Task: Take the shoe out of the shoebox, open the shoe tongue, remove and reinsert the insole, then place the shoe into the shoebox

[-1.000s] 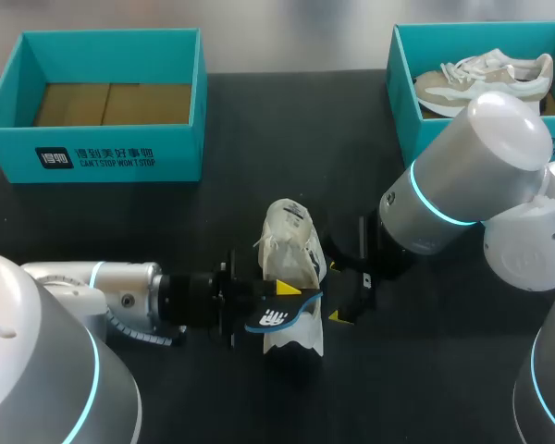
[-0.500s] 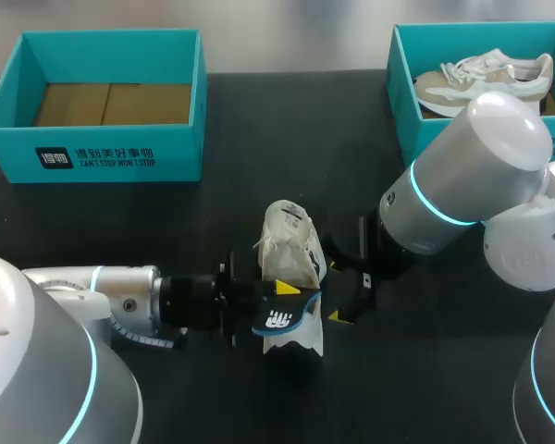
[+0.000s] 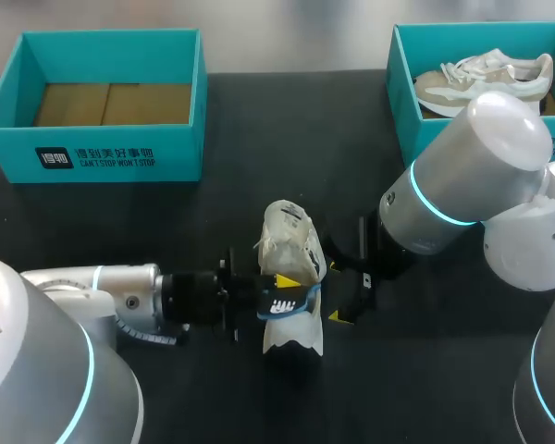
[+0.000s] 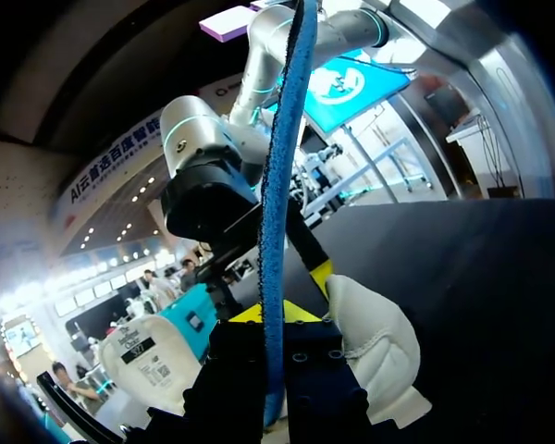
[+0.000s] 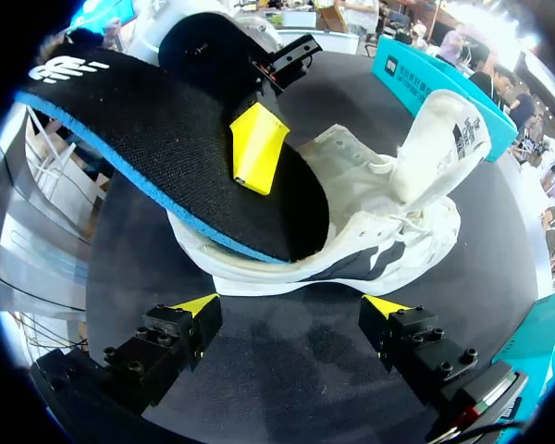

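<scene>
A white shoe [image 3: 291, 248] lies mid-table with its tongue [image 3: 285, 217] pulled up. My left gripper [image 3: 279, 292] comes in from the left, shut on a black insole with a blue edge [image 3: 289, 303], held over the shoe's heel opening. In the left wrist view the insole [image 4: 279, 185] stands edge-on between the fingers of that gripper [image 4: 276, 324], with the shoe [image 4: 375, 351] just beyond. My right gripper [image 3: 348, 298] hovers open beside the shoe. In its wrist view, the gripper [image 5: 291, 310] is just short of the shoe's side [image 5: 388, 231], under the insole [image 5: 166, 139].
A teal shoebox [image 3: 111, 37] with a brown lining stands at the back left. Another teal box [image 3: 400, 79] at the back right holds a beige and white shoe [image 3: 486, 79]. My right arm's big elbow [image 3: 472, 176] looms over the table's right side.
My left gripper has carried the insole slightly right and away, turning it so it looks shorter over the heel. The right arm and the shoe have not moved.
</scene>
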Robot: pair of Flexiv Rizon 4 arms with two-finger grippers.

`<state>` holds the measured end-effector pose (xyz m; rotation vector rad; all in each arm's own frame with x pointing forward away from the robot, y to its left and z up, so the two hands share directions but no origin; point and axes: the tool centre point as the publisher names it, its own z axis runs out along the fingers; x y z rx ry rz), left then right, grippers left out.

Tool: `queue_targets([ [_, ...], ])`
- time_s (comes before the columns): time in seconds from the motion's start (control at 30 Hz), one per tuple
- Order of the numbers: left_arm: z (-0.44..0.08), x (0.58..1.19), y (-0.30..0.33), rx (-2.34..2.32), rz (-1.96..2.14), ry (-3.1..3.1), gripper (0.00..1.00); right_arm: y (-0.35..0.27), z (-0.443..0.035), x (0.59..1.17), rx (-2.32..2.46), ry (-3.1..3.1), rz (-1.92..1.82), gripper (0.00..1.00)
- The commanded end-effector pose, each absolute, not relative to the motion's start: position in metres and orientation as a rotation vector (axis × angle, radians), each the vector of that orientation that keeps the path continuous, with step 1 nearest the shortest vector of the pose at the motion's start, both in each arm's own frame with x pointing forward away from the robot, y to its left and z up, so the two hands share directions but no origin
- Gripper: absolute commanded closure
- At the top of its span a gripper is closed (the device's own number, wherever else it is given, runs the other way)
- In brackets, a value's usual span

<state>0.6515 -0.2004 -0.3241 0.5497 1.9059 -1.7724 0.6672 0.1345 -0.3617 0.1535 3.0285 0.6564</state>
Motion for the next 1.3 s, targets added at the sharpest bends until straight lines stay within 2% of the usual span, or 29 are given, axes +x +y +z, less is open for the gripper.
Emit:
queue_targets([
  [0.03,-0.327,0.652,-0.203,0.586,-1.749,1.920,1.00,0.135,-0.363,0.666,0.154,3.026,0.658,0.00],
  [1.3,-0.354,0.670,-0.199,0.647,-1.556,1.932,1.00,0.135,-0.363,0.666,0.154,3.026,0.658,0.00],
])
